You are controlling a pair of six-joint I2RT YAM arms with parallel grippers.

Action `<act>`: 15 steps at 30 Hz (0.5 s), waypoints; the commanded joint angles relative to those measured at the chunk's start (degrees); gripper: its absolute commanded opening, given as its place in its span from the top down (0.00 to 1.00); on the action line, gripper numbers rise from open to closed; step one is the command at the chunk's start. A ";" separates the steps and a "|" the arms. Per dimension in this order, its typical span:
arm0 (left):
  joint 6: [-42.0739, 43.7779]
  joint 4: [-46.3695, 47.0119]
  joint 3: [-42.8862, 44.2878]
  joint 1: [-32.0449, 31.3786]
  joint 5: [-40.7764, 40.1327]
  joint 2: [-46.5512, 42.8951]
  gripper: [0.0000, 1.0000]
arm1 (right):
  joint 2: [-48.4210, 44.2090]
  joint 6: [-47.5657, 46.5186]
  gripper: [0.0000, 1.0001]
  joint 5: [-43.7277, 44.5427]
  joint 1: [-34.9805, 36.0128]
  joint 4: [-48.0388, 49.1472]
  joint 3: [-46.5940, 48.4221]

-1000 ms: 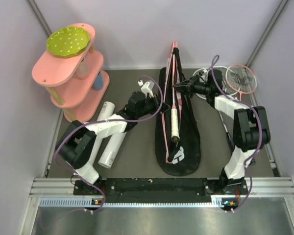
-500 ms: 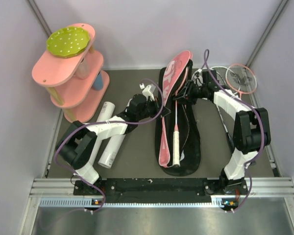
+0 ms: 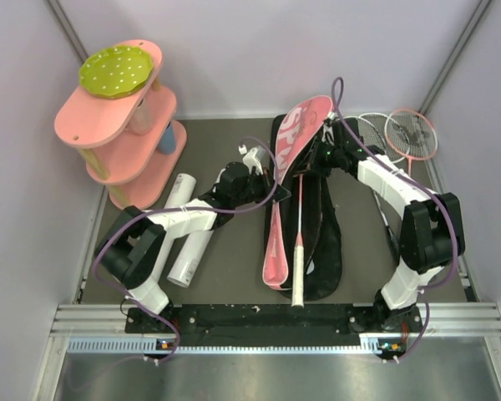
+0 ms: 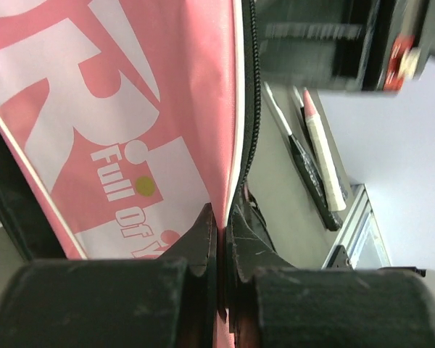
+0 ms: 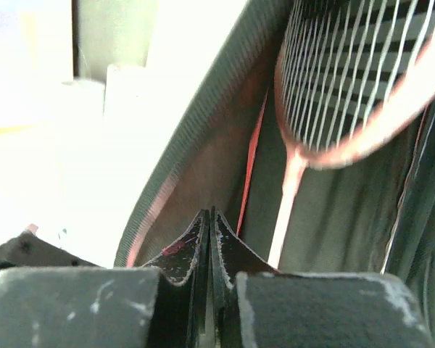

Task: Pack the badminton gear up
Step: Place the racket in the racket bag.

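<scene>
Left claw (image 4: 219, 239): shut right down on the zipped edge of the pink flap (image 4: 130, 109), which is held lifted off the black half of the bag (image 3: 326, 251).
Right claw (image 5: 209, 232): closed completely, and nothing can be seen between its fingers. It is placed at the far end of the bag, just right of the flap.
Bag: laid lengthwise in the middle of the worktop (image 3: 234, 276), with its mouth kept open on its right side.
Racket (image 3: 300, 209): laid inside the bag. Its strung head is seen ahead of the right claw and is not gripped. Its handle is pushed out just past the near end of the bag.
Just changed: within the last second the flap, which stood edge-on, has been swung towards the left of the bag so that its lettered pink face is shown. The racket has been shifted along the bag towards its near end, and the right claw has been opened and shut again.
Meaning for the task: 1 racket is judged to be let go inside the bag, though it probably has to be pushed back before zipping.
Still to be packed: 3 rackets (image 3: 411, 132) beyond the far right of the bag, and the white tubes (image 3: 189, 251) well to the left of the bag.
</scene>
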 commanded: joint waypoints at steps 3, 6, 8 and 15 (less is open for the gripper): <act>-0.07 4.73 -1.59 -0.10 2.26 -4.63 1.00 | 2.89 0.10 1.00 6.76 -1.72 3.52 10.69; 0.81 4.12 -1.16 -0.02 2.52 -4.80 1.00 | 0.98 -3.23 0.99 3.70 -1.80 -4.14 10.37; 0.81 4.20 -0.98 -0.02 2.70 -4.80 1.00 | -5.41 -6.82 0.86 2.54 -1.28 -5.05 3.03; -1.73 6.93 -0.80 0.07 5.07 -3.75 1.00 | -15.22 -13.52 0.55 -3.77 -1.28 -2.06 -12.49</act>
